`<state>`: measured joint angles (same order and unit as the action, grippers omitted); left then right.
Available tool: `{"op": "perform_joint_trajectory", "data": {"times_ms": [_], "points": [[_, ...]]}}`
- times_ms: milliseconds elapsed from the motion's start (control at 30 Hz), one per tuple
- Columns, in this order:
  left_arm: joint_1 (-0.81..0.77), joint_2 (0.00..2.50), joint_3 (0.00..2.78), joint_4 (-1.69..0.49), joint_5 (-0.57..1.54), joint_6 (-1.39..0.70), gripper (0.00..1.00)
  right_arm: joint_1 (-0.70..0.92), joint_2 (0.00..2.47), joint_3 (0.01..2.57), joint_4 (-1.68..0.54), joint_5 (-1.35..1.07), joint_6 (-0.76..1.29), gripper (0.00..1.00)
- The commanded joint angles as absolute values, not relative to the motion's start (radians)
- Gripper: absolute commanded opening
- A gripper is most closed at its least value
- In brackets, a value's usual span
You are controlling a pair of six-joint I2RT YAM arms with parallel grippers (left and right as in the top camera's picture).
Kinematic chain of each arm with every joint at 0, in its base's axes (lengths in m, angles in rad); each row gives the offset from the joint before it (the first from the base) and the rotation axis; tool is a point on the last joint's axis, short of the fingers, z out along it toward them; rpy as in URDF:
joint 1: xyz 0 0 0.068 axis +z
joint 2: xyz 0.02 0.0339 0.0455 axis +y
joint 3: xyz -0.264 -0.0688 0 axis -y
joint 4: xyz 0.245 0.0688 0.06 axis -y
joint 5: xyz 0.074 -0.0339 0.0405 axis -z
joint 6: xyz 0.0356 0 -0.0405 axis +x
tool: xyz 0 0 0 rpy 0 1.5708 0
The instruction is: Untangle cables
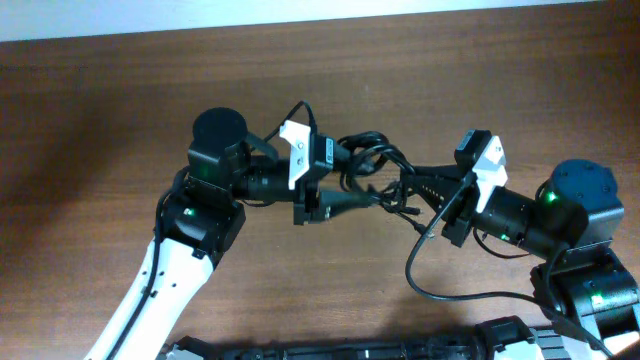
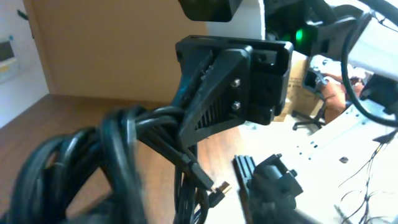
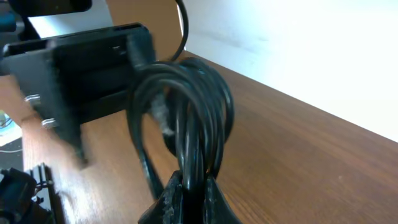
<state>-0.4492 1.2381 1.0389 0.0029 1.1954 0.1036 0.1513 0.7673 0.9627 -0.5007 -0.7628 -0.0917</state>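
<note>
The cables point(image 1: 370, 160) are a bunch of thin black loops held up between my two grippers over the wooden table point(image 1: 150, 100). My left gripper point(image 1: 378, 197) reaches in from the left and is closing on strands at the lower side of the bunch. In the left wrist view the cables point(image 2: 81, 155) fill the lower left, blurred, and a small gold-tipped plug point(image 2: 219, 186) hangs beside the right gripper. My right gripper point(image 1: 410, 188) is shut on the cables. In the right wrist view its fingers point(image 3: 189, 190) pinch several strands that loop upward point(image 3: 186, 93).
A thicker black robot cable point(image 1: 440, 290) curls on the table by the right arm. A black rail point(image 1: 350, 350) runs along the front edge. A cardboard box point(image 2: 93, 43) stands behind the table. The two wrists are close together.
</note>
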Motion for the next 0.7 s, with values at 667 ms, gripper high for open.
{"op": "perform_joint_trajectory", "data": {"times_ms": [667], "points": [[-0.456, 1.222, 1.052, 0.276, 0.652, -0.363, 0.0, 0.15, 0.772, 0.967, -0.677, -0.767, -0.101, 0.04]]}}
